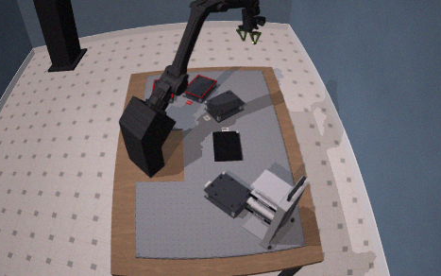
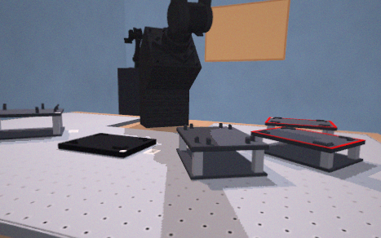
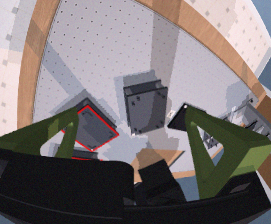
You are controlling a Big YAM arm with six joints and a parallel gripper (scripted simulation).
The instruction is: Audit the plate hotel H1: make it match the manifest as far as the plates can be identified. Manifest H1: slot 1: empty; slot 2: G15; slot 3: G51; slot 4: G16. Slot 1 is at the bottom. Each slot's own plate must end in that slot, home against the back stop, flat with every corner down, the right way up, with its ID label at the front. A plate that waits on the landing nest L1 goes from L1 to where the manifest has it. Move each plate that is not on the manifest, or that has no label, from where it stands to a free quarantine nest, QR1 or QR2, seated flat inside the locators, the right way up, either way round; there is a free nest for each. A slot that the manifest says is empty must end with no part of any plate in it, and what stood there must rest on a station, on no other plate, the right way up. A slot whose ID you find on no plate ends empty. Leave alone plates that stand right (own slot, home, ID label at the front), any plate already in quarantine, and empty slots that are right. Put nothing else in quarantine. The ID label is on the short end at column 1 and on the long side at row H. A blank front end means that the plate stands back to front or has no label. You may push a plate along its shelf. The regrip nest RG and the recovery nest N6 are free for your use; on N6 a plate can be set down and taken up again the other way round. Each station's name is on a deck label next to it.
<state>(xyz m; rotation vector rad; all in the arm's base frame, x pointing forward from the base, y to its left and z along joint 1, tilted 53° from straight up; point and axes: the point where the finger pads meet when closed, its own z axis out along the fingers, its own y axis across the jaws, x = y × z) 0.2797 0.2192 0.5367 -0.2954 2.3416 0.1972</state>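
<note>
Hovering high over the desk (image 1: 125, 222), end effector (image 1: 248, 36) fully open, empty; plates in the rack (image 1: 284, 208) look stiff, light; grip by long edges.

top: high overhead, far, whole grey perforated deck (image 1: 174, 222)
exterior: low, near, deck-level
wrist: high, downward
shared: red-edged nest (image 1: 201, 87) (image 2: 305, 136) (image 3: 95, 129), at 11 o'clock in top

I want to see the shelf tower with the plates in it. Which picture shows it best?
The top view: the plate hotel stands whole at the table's near right, with plate edges showing in its slots. The wrist view catches only a blurry bit at its right edge. The exterior view misses it.
</note>
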